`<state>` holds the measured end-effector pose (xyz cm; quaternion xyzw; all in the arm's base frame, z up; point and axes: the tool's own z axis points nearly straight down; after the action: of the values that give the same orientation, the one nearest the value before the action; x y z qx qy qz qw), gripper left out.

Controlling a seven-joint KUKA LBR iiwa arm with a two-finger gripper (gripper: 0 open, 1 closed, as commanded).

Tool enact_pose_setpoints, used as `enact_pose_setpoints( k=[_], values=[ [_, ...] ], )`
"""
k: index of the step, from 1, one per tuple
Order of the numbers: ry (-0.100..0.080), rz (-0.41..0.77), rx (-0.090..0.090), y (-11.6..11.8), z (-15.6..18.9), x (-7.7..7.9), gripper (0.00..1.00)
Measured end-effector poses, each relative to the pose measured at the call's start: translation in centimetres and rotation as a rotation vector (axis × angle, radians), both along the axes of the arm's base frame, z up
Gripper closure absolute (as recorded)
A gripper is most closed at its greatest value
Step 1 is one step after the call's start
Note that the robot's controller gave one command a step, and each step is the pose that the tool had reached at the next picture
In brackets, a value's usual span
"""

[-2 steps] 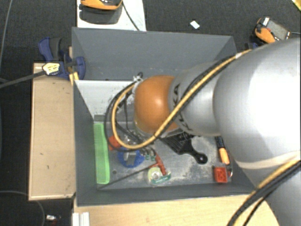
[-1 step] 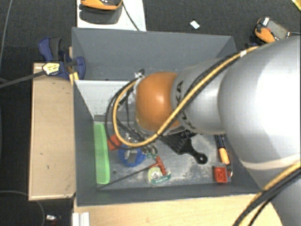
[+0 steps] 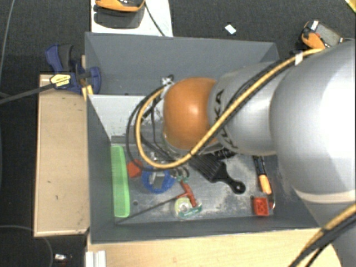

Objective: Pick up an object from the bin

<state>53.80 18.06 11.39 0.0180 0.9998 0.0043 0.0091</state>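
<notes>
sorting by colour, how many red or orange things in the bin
4: small orange-red lump by the green plastic comb, thin red stick bottom centre, orange-handled tool and red block at right; arm may hide more.

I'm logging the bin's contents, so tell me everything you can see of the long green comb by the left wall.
The green comb is a long, bright green strip, plastic-looking, with fine teeth along its length. It lies flat on the bin floor, lengthwise along the left wall. A small orange thing sits beside its middle.
</notes>
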Motion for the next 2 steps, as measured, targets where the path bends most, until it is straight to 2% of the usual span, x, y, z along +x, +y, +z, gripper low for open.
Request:
enact_pose_setpoints(
  k=[2],
  values=[
    [-0.006,-0.004,0.002,0.0,3.7,0.1,1.0]
  ],
)
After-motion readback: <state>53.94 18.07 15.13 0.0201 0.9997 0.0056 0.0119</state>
